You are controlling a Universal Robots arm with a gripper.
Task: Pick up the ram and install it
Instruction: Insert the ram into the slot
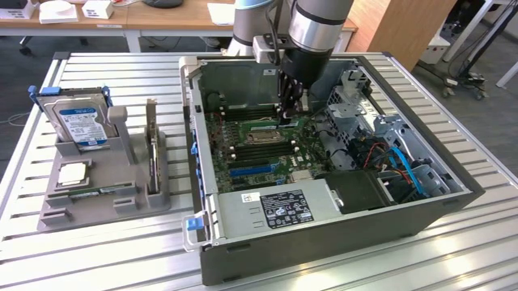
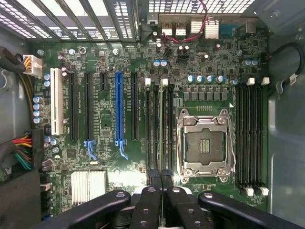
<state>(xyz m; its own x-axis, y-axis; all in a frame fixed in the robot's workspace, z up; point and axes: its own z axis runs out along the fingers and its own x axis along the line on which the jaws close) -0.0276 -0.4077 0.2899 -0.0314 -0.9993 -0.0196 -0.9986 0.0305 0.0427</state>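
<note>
The gripper (image 1: pixel 289 114) hangs inside the computer case (image 1: pixel 324 242) — upper centre of frame — over the memory slots (image 2: pixel 159 129) (beside the processor socket (image 2: pixel 205 143)). Its jaws are drawn together.

Bright, even room light from overhead fills the exterior view. The slatted metal desk (image 1: pixel 89 254) gives back a pale sheen, strongest in the lower left of the frame, and shadows on it are soft. Inside the computer case (image 1: pixel 324 248) the light falls off, darkest at lower right. In the wrist view the motherboard (image 2: pixel 105 119) is evenly lit. The vent grille (image 2: pixel 71 19) glows washed-out white, and the black pincer (image 2: pixel 159 176) carries faint highlights.
</note>
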